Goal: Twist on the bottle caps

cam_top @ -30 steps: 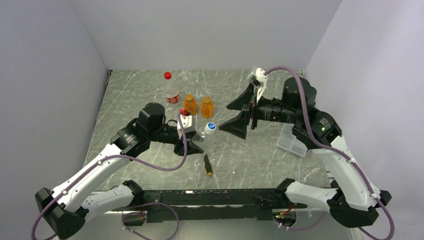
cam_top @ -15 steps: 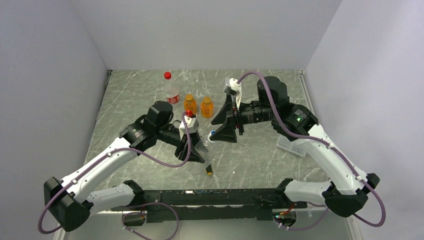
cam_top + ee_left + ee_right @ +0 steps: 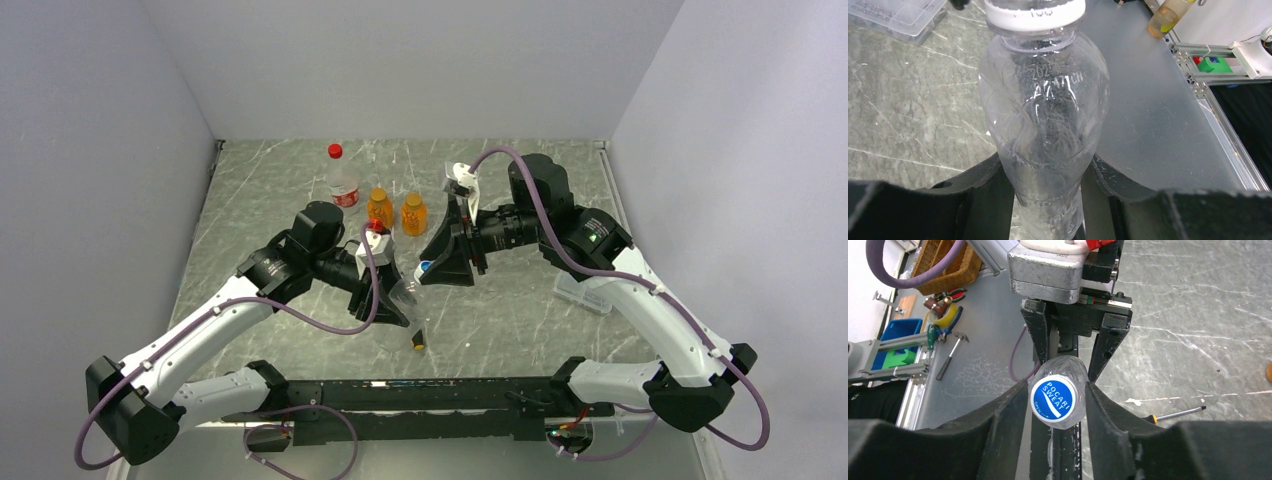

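L jaws grip bottle (image 3: 1043, 125); R jaws flank blue cap (image 3: 1053, 398) (touching, maybe).

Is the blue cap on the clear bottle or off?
On: the blue cap sits on the neck of the clear bottle; how tight, cannot tell.

Marbled table (image 3: 260, 190); 2 amber bottles (image 3: 379, 208) (image 3: 414, 213), labelled bottle (image 3: 343, 186), screwdriver (image 3: 416, 340), clear box (image 3: 585, 290).

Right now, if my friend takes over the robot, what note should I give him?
Left gripper: shut on the clear bottle, holding it off upright.
Right gripper: jaws flank the blue Pocari Sweat cap sitting on that bottle; grip unclear.
Farther back: red-capped labelled bottle and two amber bottles, all wearing caps.
Left to do: twist the blue cap tight, then check the others.
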